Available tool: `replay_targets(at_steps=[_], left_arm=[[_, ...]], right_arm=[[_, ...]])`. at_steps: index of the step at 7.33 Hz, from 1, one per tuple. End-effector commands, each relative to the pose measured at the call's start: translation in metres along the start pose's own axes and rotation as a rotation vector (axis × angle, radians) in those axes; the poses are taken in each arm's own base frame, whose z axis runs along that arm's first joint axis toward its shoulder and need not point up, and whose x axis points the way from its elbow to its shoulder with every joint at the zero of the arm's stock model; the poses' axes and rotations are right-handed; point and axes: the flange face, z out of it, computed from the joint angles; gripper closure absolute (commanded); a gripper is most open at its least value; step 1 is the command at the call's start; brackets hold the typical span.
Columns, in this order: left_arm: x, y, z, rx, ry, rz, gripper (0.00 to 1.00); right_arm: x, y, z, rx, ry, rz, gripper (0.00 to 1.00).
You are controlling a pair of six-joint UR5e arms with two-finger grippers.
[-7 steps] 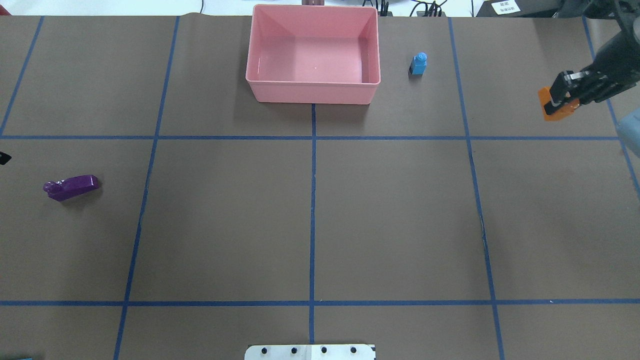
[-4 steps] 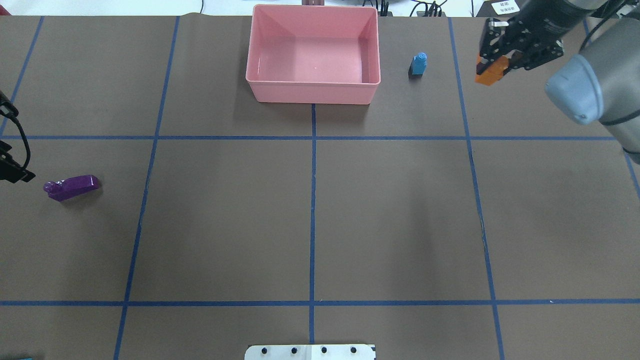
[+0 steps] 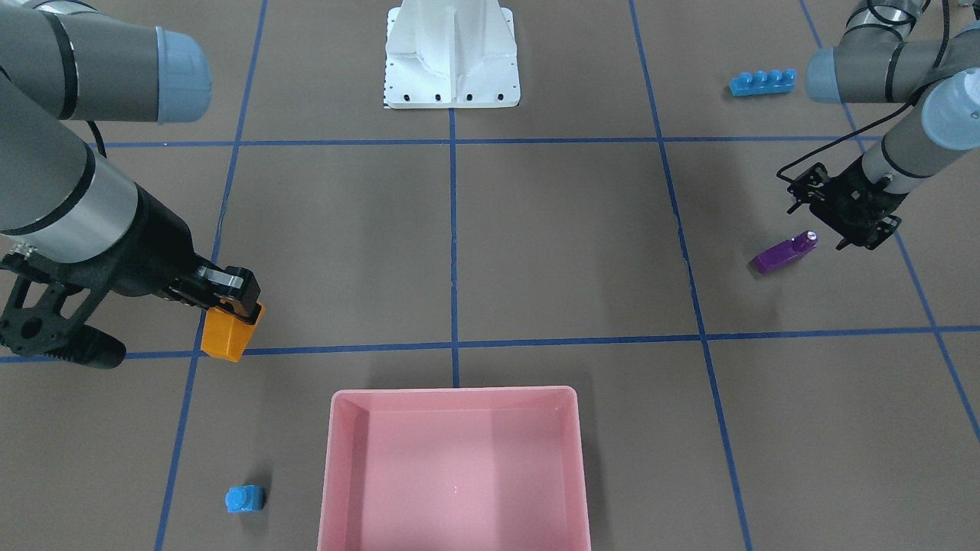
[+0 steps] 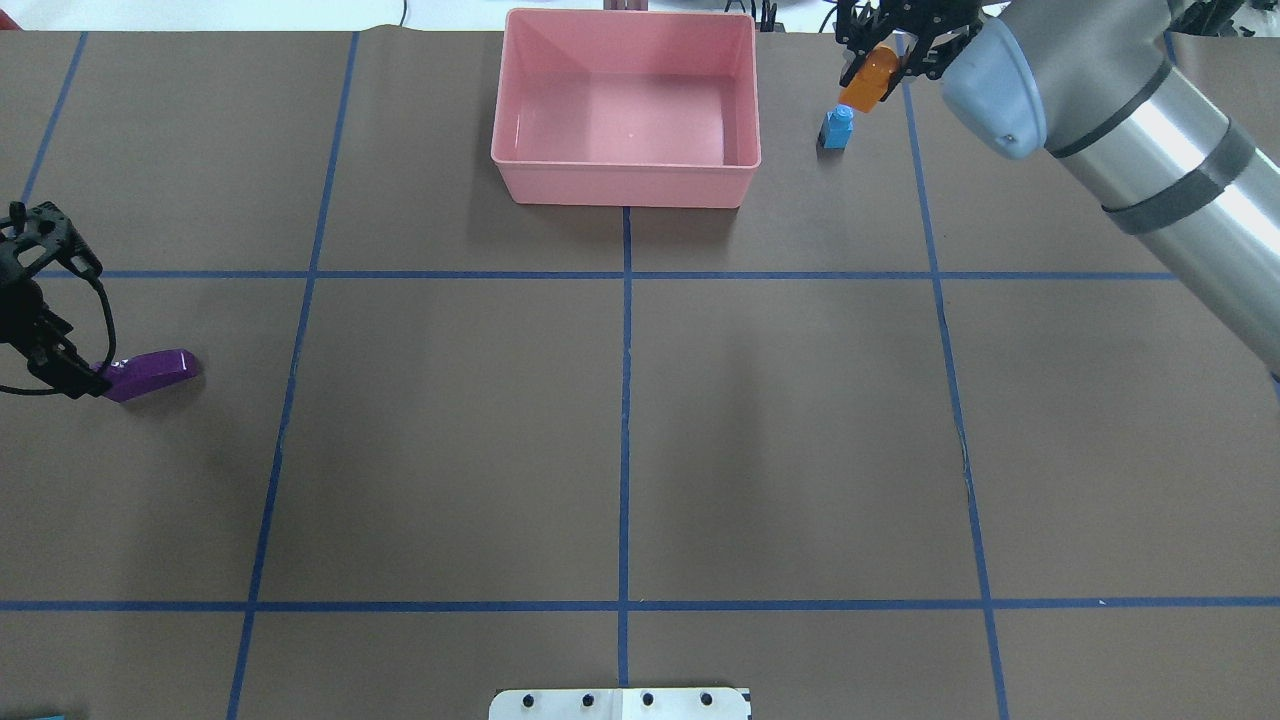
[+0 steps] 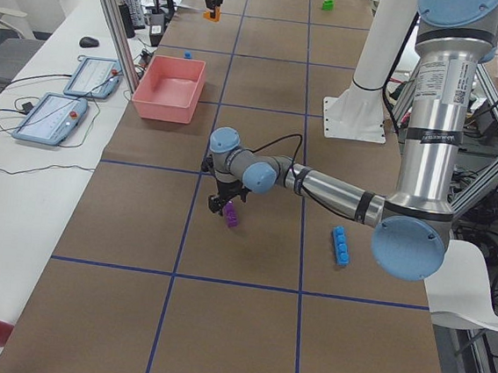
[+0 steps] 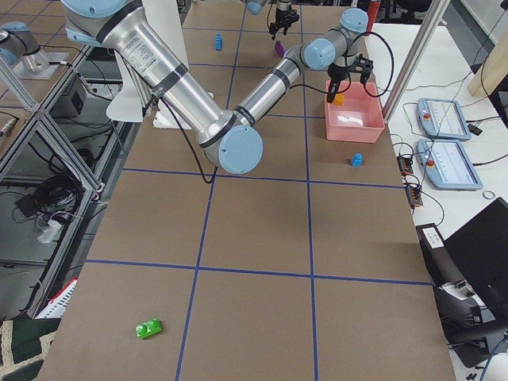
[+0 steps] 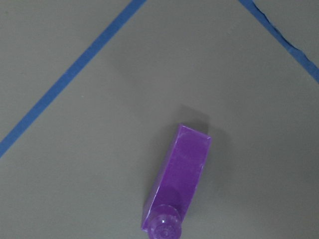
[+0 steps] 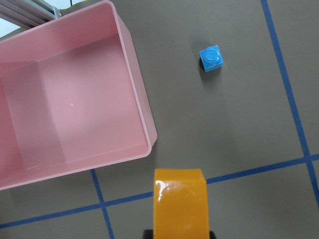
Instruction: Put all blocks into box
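Standing at the upper centre of the overhead view, the box (image 4: 625, 185) has the small blue block (image 4: 838, 127) just to its right, on the tabletop (image 4: 780, 440). Directly above that block in the frame, the right pincer (image 4: 882, 60) is clamped on the orange block (image 4: 865, 88), which is lifted off the surface. Its arm enters from the right edge. At the left edge, the left pincer (image 4: 55, 360) hangs beside the purple block (image 4: 150, 373), and it is wide open. Bare tabletop spans the middle.
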Motion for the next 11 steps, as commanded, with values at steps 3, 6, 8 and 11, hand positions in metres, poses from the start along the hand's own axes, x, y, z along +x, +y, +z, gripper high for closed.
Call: replay_targets(at_steps=[3,6,8,11], left_arm=[[-0.008,-0.015,0.025,-0.036,-0.004,-0.002,0.01],[0.003,-0.015,0.045,-0.068,0.014,0.014,0.03],[0.002,-0.014,0.05,-0.075,0.006,0.017,0.08],[0.0,-0.01,0.053,-0.086,-0.021,0.011,1.0]], right_arm=[[-0.021,-0.028,0.052,0.029,-0.019,-0.05,1.0],[-0.055,-0.035,0.085,0.051,-0.031,-0.102,1.0],[-0.08,-0.04,0.099,0.064,-0.036,-0.126,1.0],[-0.094,-0.045,0.114,0.094,-0.037,-0.15,1.0]])
